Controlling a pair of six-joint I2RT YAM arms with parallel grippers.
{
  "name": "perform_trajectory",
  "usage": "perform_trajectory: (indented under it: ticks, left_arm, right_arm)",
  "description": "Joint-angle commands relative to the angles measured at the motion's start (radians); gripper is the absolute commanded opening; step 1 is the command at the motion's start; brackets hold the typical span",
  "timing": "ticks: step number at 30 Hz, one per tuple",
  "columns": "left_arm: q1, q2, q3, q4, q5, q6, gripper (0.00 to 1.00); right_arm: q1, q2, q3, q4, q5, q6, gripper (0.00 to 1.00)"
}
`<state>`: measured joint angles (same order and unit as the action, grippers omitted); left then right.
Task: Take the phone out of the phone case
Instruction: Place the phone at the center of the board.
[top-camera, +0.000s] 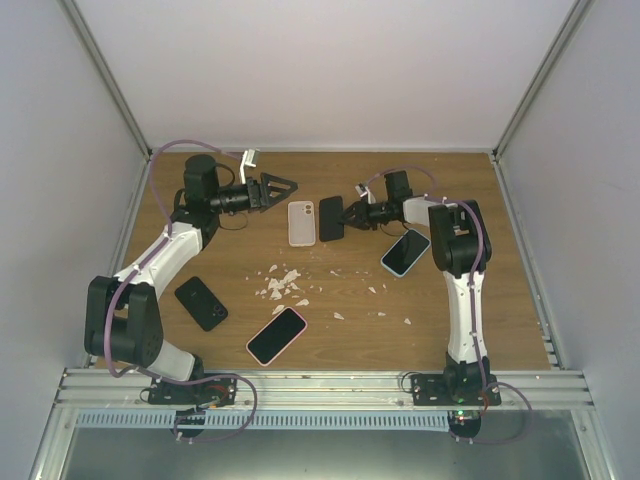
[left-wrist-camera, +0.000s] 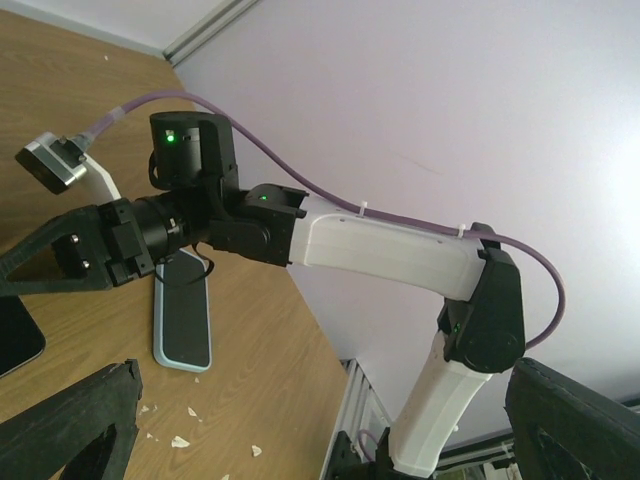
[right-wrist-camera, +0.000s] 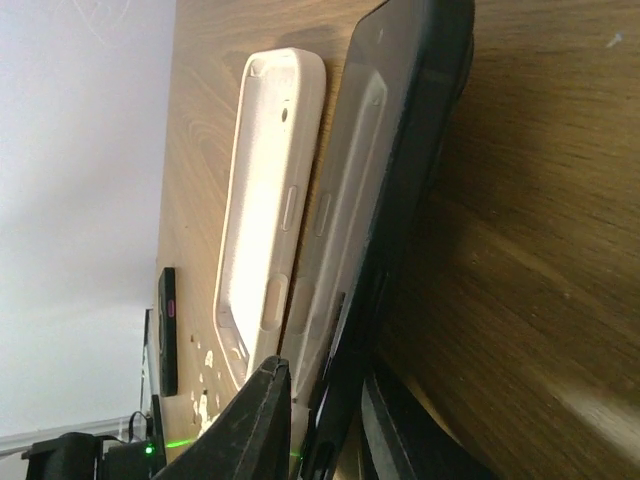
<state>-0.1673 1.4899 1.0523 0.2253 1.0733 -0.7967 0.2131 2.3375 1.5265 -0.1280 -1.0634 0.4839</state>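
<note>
Item: dark phone (top-camera: 330, 218), outside the pale phone case (top-camera: 301, 223), which lies flat just beside it at rear centre of the worktop (top-camera: 440, 310). Right hand (top-camera: 347, 214): fingers sit either side of the phone's near end, narrowly apart; whether they clamp it cannot be told. Left hand (top-camera: 290, 187): spread wide, empty, well apart from both.

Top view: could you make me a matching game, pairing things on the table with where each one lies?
Things:
1 white case
2 pink-edged phone
3 blue-edged phone
4 white crumbs

Places:
A lowest in the view
B beside the right arm
C mid-table
D alongside the far black phone

Pairs: 1-D, 2-A, 3-B, 4-C
</note>
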Motion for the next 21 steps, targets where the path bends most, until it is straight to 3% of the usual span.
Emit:
perform_trajectory:
  ticks: [1,12,21]
  left_arm:
    - [0.005,-0.001,-0.014,0.056,0.008,0.002,0.99]
    - [0.007,-0.025,-0.034,0.060,-0.003,0.001,0.99]
    - [0.007,-0.049,-0.038,0.037,-0.024,0.011,0.99]
  right_arm:
    - [0.001,0.009,0.024,-0.010,0.002,-0.031,0.21]
    - [0.043,-0.039,0.012,-0.050,0.025,-0.069,0.28]
    - [0.051,-0.120,-0.015,-0.083,0.120,-0.065,0.60]
